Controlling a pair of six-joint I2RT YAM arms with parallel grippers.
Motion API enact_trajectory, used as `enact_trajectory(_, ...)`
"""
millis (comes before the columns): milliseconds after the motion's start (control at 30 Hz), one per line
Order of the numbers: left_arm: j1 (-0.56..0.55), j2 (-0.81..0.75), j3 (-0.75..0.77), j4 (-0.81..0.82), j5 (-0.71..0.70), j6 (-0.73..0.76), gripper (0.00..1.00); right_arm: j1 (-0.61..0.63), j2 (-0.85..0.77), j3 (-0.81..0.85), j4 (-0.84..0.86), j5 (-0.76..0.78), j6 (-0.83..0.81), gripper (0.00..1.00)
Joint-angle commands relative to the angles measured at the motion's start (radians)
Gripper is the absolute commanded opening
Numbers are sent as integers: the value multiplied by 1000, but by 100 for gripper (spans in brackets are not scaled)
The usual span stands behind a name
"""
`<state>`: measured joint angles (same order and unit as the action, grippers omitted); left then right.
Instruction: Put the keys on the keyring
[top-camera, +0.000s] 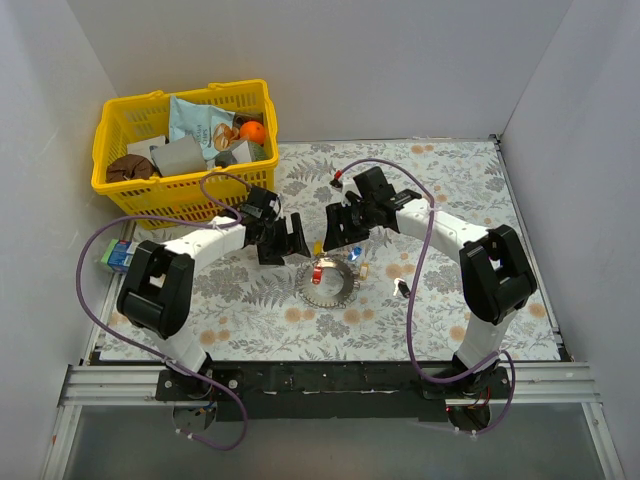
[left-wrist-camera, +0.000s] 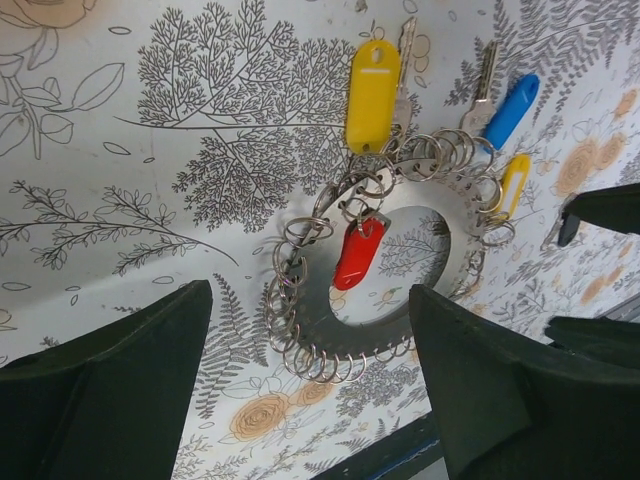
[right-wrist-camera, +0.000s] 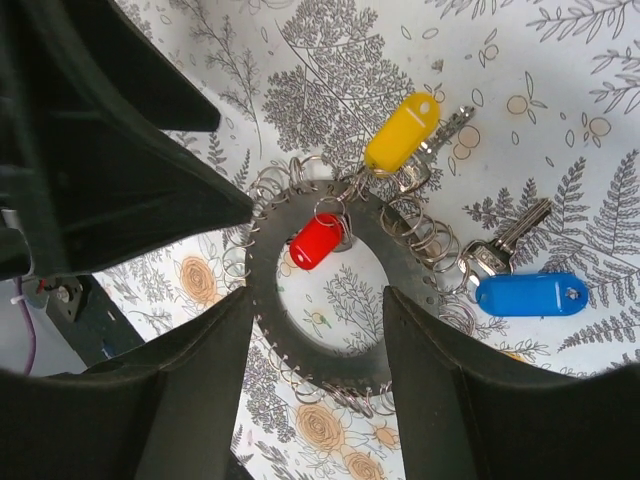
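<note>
The black fingers (left-wrist-camera: 100, 390) of the left gripper (top-camera: 290, 238) stand wide apart with nothing between them. The right gripper (top-camera: 340, 236) is likewise parted, its fingers (right-wrist-camera: 450, 390) gripping nothing. Both hang just above the keyring (top-camera: 328, 285), a flat dark metal disc with a round hole, fringed all round with small silver split rings. It lies mid-table on the grey floral tablecloth (top-camera: 450, 190).

Bare cloth lies open on the keyring's near side and to its left. The yellow plastic basket (top-camera: 150, 195) sits well apart in the far-left corner by the white walls. Both arms reach forward and bend inward, so the grippers face each other close together over the ring's far edge.

The red plastic key tag (left-wrist-camera: 358, 252) hangs from a small ring and lies across the hole. The large yellow-tagged key (left-wrist-camera: 372, 95) and the blue-tagged key (left-wrist-camera: 510, 110) lie outside the rim, touching the fringe.
</note>
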<state>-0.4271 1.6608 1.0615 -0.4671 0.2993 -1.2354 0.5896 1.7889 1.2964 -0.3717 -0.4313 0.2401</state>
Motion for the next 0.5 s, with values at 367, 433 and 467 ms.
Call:
enact_trajectory(367,-12,-1,26,-10,-35,-1,78,27,24,66,-21,-30,-33,62)
enact_trajectory(433,-9,-10,14,-10,-38,-6,78,33,39,87,-32,-30,-36,62)
enact_trajectory(467,-6,-25,8,-11,-42,-9,78,41,46,98,-36,-29,-41,62)
